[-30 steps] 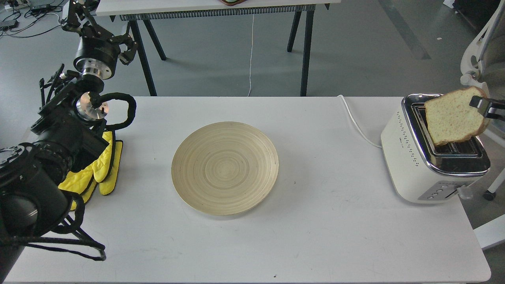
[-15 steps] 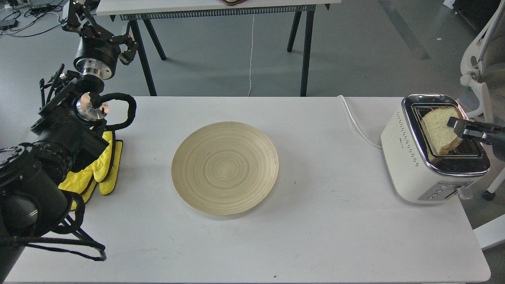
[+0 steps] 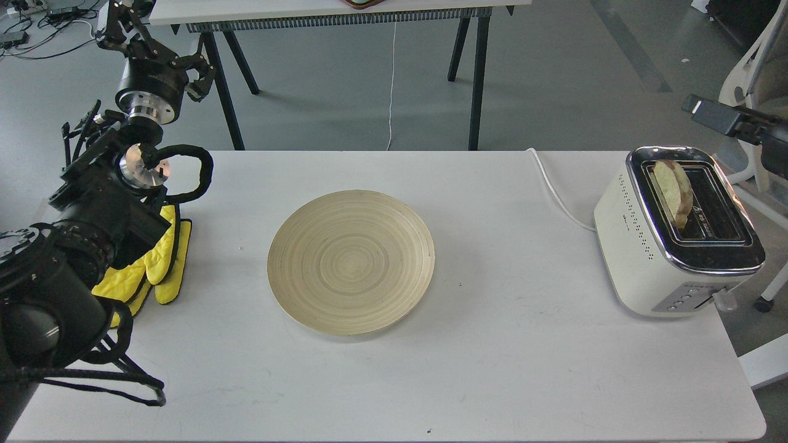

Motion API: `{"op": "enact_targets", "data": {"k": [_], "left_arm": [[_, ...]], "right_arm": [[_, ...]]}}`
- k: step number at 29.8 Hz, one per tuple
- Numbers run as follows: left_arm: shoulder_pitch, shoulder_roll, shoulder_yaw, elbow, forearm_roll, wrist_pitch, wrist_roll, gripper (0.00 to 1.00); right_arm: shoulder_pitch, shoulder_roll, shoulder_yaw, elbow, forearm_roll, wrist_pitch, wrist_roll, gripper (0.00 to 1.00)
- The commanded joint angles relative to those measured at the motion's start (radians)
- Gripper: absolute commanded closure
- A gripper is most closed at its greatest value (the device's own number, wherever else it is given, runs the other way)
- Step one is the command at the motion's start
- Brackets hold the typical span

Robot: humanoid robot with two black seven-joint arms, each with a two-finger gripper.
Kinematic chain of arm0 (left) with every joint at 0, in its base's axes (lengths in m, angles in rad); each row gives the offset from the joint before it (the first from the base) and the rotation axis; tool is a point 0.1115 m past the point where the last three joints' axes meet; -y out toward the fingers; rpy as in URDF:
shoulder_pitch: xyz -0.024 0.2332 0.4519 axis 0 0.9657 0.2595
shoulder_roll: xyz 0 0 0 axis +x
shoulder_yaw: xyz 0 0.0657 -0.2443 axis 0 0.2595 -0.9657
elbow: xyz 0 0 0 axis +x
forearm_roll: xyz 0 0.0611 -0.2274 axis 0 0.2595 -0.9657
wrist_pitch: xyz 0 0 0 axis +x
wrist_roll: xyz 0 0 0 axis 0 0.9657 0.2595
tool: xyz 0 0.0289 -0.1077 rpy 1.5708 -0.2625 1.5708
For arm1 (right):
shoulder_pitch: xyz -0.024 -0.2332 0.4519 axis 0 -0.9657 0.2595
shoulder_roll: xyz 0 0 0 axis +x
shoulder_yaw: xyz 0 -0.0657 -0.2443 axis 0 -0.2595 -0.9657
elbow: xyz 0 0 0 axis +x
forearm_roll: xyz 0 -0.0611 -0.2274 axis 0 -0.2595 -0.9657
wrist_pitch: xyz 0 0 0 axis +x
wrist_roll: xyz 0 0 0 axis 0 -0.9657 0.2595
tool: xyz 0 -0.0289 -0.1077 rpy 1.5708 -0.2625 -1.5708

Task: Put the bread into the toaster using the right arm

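**Bread stands in the toaster, right pincer clear above it**

The bread (image 3: 673,192) sits upright in the left-hand slot of the toaster (image 3: 652,258), its rounded crust poking up above the chrome top. The slot beside it shows dark. The toaster stands at the right end of the white surface (image 3: 492,344), its white cord (image 3: 557,192) trailing back toward the far edge.

The right pincer (image 3: 699,109) hangs above and to the right of the toaster, apart from the bread and holding nothing. Only a dark tip of it shows near the edge of the view, so whether its fingers are spread or together cannot be told.

A round wooden plate (image 3: 351,261) lies bare at the middle of the surface, well apart from the toaster. At the left end, the left arm rises over a pair of yellow gloves (image 3: 161,264). The left pincer (image 3: 132,24) is raised beyond the far left corner of the surface; its dark fingers are spread open.
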Motion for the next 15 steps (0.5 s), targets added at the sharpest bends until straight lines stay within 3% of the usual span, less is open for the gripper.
{"op": "enact_targets", "data": {"k": [1,4,6,11,15], "left_arm": [[0.0,-0.001,0.0,0.0,0.0,0.0,0.0,0.0],[0.0,-0.001,0.0,0.0,0.0,0.0,0.0,0.0],[0.0,-0.001,0.0,0.0,0.0,0.0,0.0,0.0],[0.0,0.001,0.0,0.001,0.0,0.0,0.0,0.0],[0.0,0.001,0.0,-0.001,-0.002,0.0,0.0,0.0]], "right_arm": [[-0.003,0.108,0.069,-0.131,0.208,0.004,0.1,0.0],[-0.003,0.233,0.1,-0.262,0.384,0.015,0.21,0.0],[-0.003,0.311,0.095,-0.341,0.51,0.028,0.259,0.0],[-0.005,0.431,0.127,-0.496,0.76,0.147,0.263,0.0],[-0.005,0.515,0.216,-0.608,0.903,0.177,0.209,0.0]]}}
